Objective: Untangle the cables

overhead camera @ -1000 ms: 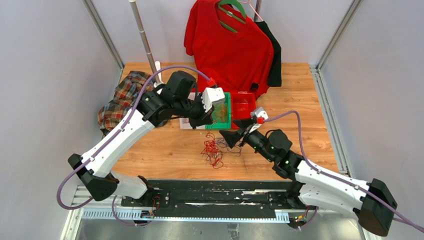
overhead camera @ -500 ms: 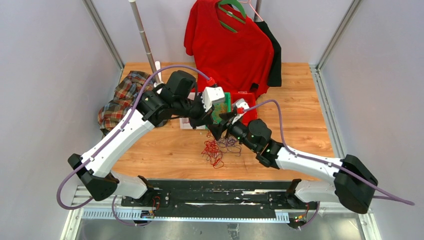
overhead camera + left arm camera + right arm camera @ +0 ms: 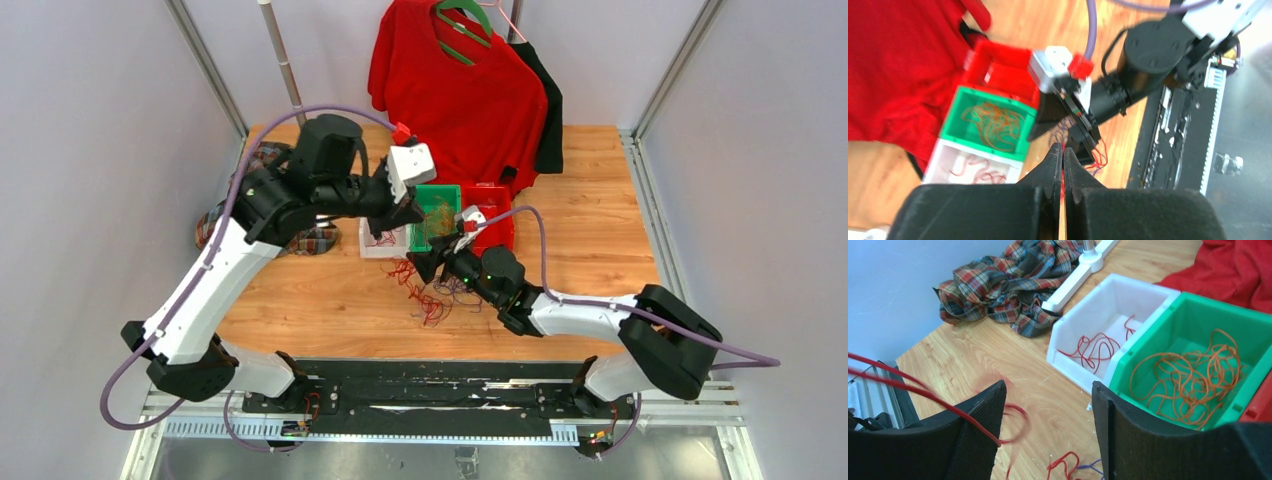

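Three bins in a row: green bin (image 3: 1198,297) with orange wires, white bin (image 3: 1064,358) on its left with red ones, red bin (image 3: 998,50) on its right. One tangle of cables (image 3: 430,290) lies just in front of green. Left gripper (image 3: 1063,150) is clamped on a red strand, right gripper (image 3: 1048,385) gapes, holding nothing. Wood table (image 3: 600,220), grey walls (image 3: 100,150).
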Tool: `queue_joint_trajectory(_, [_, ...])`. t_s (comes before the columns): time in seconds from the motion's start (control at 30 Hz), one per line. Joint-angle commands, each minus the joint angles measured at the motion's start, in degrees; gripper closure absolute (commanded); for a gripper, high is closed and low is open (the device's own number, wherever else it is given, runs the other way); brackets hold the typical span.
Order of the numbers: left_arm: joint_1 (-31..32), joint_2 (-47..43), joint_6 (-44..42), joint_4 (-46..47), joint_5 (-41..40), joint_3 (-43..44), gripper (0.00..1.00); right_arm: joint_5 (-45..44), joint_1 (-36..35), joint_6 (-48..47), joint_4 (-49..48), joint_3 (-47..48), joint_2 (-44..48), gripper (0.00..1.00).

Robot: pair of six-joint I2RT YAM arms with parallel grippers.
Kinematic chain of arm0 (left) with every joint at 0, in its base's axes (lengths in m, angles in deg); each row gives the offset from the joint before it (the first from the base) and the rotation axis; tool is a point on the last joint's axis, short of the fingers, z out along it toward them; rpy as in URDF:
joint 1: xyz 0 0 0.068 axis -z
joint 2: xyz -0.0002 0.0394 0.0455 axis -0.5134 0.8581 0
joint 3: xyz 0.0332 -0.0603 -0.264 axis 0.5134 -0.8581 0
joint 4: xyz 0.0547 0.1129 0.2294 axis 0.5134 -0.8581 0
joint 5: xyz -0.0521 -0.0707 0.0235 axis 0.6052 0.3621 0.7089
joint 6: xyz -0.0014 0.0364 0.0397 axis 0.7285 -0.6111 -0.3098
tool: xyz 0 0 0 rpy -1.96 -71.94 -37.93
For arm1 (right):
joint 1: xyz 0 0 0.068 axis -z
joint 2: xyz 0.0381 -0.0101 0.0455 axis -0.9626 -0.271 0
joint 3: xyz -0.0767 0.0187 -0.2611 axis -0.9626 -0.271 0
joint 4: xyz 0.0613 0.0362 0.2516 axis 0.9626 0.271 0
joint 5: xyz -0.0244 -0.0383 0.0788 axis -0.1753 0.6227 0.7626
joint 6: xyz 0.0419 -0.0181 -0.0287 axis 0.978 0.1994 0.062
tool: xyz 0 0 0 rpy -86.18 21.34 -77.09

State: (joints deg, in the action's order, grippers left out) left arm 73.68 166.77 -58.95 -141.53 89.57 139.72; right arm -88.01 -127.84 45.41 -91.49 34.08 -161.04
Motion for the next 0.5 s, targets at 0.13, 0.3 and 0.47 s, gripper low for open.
queue_joint_trajectory(0.13, [-0.4,1.5,-0.8,0.5,-0.8,18.4,0.99,-4.2,-0.9,2.2,-8.1,-6.0,-6.4,0.40])
queue_joint_trajectory(0.3, [-0.3,2.4,-1.4,0.5,-2.4,25.4,1.00,-5.6,-0.9,2.3,-9.7,-8.3,-8.5,0.43])
queue_joint_trajectory(0.47, [-0.3,3.4,-3.4,0.6,-5.4,31.9,1.00,-6.5,-0.9,1.6,-10.2,-11.3,-8.9,0.44])
